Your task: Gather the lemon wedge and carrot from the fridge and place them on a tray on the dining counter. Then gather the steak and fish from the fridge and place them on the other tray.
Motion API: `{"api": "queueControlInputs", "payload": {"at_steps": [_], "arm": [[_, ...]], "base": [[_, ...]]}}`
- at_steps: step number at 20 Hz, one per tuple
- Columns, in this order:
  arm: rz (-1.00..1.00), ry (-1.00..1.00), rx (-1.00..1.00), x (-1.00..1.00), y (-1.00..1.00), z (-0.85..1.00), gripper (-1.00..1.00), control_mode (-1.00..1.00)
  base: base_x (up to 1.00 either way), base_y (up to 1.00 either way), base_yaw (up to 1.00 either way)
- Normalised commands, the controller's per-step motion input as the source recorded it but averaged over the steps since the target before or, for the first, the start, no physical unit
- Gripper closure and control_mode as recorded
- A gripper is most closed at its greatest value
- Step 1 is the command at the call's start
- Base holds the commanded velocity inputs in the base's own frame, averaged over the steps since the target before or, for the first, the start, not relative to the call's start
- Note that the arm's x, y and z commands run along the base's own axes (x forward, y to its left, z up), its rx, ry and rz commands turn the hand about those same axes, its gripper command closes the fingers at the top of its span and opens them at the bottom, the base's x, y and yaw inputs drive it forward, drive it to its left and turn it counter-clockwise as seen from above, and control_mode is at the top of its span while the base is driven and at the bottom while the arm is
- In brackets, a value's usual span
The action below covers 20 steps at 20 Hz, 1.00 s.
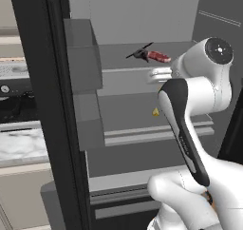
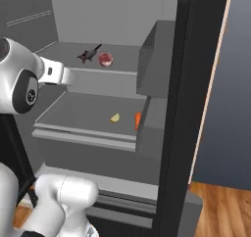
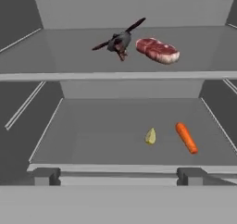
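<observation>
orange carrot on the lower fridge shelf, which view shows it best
The hand view: the tapered orange carrot lies whole beside the small yellow lemon wedge. The right base view shows it small; in the left base view the arm covers it.

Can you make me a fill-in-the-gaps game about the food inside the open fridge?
1. The pinkish-red raw steak lies on the ____ shelf.
2. The dark grey fish lies beside the ____.
3. The pale yellow lemon wedge shares its shelf with the orange ____.
4. The robot's claw holds ____.

Missing words: upper; steak; carrot; nothing
</observation>
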Motion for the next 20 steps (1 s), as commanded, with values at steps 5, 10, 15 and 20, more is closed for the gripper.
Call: {"api": "queueControlInputs", "payload": {"at_steps": [5,10,15,20], "arm": [[0.00,-0.02,0.00,0.00,-0.09,0.05,-1.00,-1.00],[0.00,-0.13,0.00,0.61,-0.06,0.56,-1.00,-1.00],[0.00,-0.03,-0.01,1.00,0.04,0.07,-1.00,-1.00],[0.01,0.06,-0.08,1.00,0.06,-0.61,-1.00,-1.00]], "base": [[0.34,-0.28,0.00],[0.00,0.00,0.00],[0.00,0.00,0.00],[0.00,0.00,0.00]]}}
